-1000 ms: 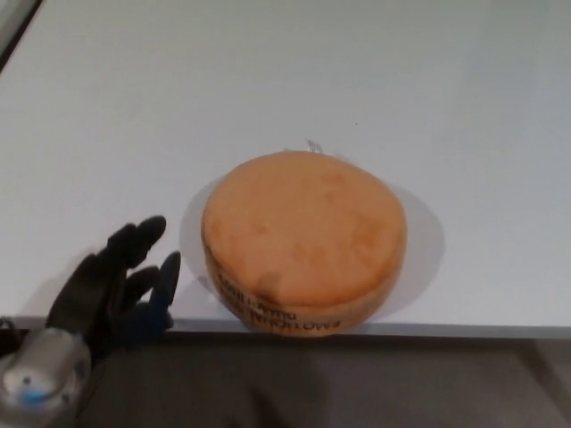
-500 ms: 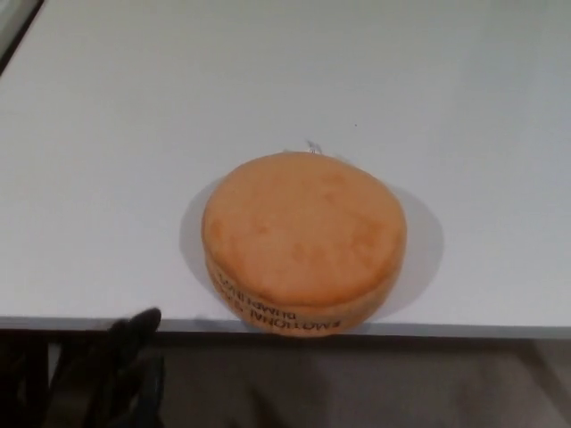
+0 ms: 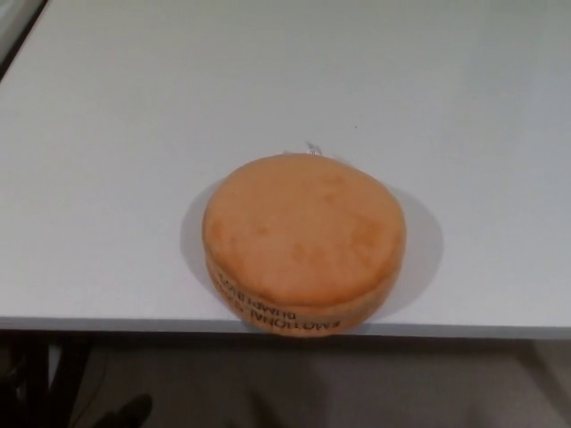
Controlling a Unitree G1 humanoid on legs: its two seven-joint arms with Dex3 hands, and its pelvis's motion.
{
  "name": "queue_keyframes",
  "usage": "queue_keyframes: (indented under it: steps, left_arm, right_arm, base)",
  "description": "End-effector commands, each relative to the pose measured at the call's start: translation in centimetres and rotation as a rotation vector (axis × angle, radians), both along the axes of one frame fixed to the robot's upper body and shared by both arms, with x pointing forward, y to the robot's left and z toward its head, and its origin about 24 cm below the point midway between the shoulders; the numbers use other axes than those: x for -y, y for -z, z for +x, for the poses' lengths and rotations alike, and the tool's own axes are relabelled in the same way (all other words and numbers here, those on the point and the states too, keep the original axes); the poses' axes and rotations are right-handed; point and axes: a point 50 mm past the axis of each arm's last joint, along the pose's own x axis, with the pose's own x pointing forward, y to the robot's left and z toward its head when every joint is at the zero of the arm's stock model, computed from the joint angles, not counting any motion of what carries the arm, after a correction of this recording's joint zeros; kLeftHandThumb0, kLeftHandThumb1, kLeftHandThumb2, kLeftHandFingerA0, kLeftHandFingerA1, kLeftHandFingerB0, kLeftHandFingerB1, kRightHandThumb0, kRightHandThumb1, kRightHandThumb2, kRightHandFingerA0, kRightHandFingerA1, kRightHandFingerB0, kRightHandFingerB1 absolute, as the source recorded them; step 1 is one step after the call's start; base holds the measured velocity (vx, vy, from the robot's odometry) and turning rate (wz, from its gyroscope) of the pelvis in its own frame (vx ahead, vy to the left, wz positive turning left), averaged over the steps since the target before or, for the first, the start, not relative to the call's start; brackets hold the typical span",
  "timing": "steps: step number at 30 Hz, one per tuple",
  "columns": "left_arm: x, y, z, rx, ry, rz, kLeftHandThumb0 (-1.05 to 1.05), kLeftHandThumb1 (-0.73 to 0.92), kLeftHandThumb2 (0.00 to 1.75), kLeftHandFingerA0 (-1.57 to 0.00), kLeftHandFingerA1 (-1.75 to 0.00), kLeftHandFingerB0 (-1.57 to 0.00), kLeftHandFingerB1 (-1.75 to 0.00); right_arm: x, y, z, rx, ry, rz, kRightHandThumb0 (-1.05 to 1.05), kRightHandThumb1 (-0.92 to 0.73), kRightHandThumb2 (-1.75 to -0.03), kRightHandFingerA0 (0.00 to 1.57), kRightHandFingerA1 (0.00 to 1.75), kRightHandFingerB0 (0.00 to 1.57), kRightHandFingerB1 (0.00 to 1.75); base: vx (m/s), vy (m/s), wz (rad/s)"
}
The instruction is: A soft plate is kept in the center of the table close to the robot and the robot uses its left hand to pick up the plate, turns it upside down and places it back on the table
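Soft plate (image 3: 304, 239) is what we are looking at: a round, thick, orange cushion-like disc, and it is lying flat with its smooth, slightly blotchy face turned up. Dark printed lettering is running along its near side wall, and it is reading upside down from our head view; we cannot make out the words. It is sitting on the white table (image 3: 134, 134), in the middle from left to right and right at the near edge, with its front wall almost touching that edge. A soft shadow is spreading around it on the tabletop. Just beyond its far rim a tiny pale fleck is showing on the table.

Below the table edge, at the bottom left, we are seeing only a dark tip of our left hand (image 3: 132, 412); we cannot tell how its fingers are standing, and it is touching nothing we can see, well apart from the plate. Our right hand is not showing
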Motion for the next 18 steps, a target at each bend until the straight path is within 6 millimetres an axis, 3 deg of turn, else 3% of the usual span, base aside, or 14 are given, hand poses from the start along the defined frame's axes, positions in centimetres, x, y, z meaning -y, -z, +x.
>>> queue_keyframes:
  steps: [1,2,6,7,8,9,11,14,15,16,18]
  left_arm:
    - [-0.9,0.0,-4.2,0.381,0.002,0.003,-0.98,0.73,1.13,-0.06,-0.46,-0.06,-0.34]
    - [-1.1,0.3,-4.1,0.371,-0.002,0.006,-0.89,0.67,1.11,-0.09,-0.48,-0.05,-0.37]
    - [-1.6,1.4,-3.3,0.332,-0.029,-0.008,-0.97,0.73,1.13,-0.06,-0.45,-0.06,-0.33]
    - [-1.7,1.6,-3.2,0.32,-0.037,-0.012,-0.88,0.68,1.12,-0.05,-0.46,-0.04,-0.35]
    - [-1.8,1.6,-3.2,0.322,-0.038,-0.009,-0.98,0.75,1.15,-0.05,-0.45,-0.07,-0.32]
    - [-1.9,1.6,-3.1,0.323,-0.043,-0.008,-0.91,0.69,1.13,-0.06,-0.47,-0.05,-0.35]
    - [-1.8,1.6,-3.2,0.326,-0.052,-0.01,-0.97,0.71,1.13,-0.06,-0.46,-0.02,-0.35]
    - [-1.7,1.7,-3.3,0.332,-0.047,-0.014,-0.93,0.69,1.13,-0.07,-0.47,-0.02,-0.37]
    - [-1.6,1.8,-3.4,0.332,-0.046,-0.016,-0.95,0.88,0.68,-0.14,-0.35,-0.14,-0.25]
    - [-1.6,1.9,-3.5,0.331,-0.043,-0.018,-0.88,0.67,1.11,-0.08,-0.48,-0.03,-0.39]
    - [-1.6,1.9,-3.6,0.333,-0.035,-0.017,-0.98,0.74,1.14,-0.05,-0.45,-0.07,-0.32]
  right_arm:
    - [0.6,0.3,-1.2,0.024,0.061,0.014,-0.81,-0.92,-0.73,0.21,0.38,0.09,0.23]
    - [0.6,0.2,-1.2,0.022,0.061,0.014,-0.82,-0.92,-0.74,0.2,0.37,0.08,0.22]
    - [0.8,0.1,-1.0,0.036,0.069,0.007,-0.81,-0.92,-0.74,0.18,0.36,0.09,0.23]
    - [0.8,0.1,-1.0,0.039,0.068,0.007,-0.81,-0.77,-1.09,0.11,0.46,0.06,0.31]
    - [0.8,0.2,-1.0,0.04,0.068,0.008,-0.81,-0.77,-1.09,0.1,0.45,0.06,0.31]
    - [0.7,0.2,-1.0,0.04,0.066,0.007,-0.85,-0.8,-1.14,0.12,0.47,0.0,0.25]
    - [0.6,0.3,-1.0,0.047,0.059,0.005,-0.78,-0.78,-1.14,0.03,0.44,0.0,0.28]
    - [0.6,0.2,-1.0,0.045,0.057,0.011,-0.75,-0.75,-1.14,0.04,0.39,0.03,0.28]
    - [0.6,0.3,-1.1,0.045,0.057,0.012,-0.75,-0.75,-1.14,0.04,0.39,0.03,0.27]
    - [0.6,0.3,-1.1,0.044,0.057,0.012,-0.81,-0.92,-0.75,0.09,0.29,0.07,0.21]
    - [0.6,0.4,-1.2,0.043,0.059,0.011,-0.81,-0.92,-0.75,0.09,0.29,0.07,0.21]
  base:
    - [0.0,0.0,0.0]
    - [0.0,0.0,0.0]
    - [0.0,0.0,0.0]
    - [0.0,0.0,0.0]
    - [0.0,0.0,0.0]
    - [0.0,0.0,0.0]
    - [0.0,0.0,0.0]
    - [0.0,0.0,0.0]
    - [0.0,0.0,0.0]
    - [0.0,0.0,0.0]
    - [0.0,0.0,0.0]
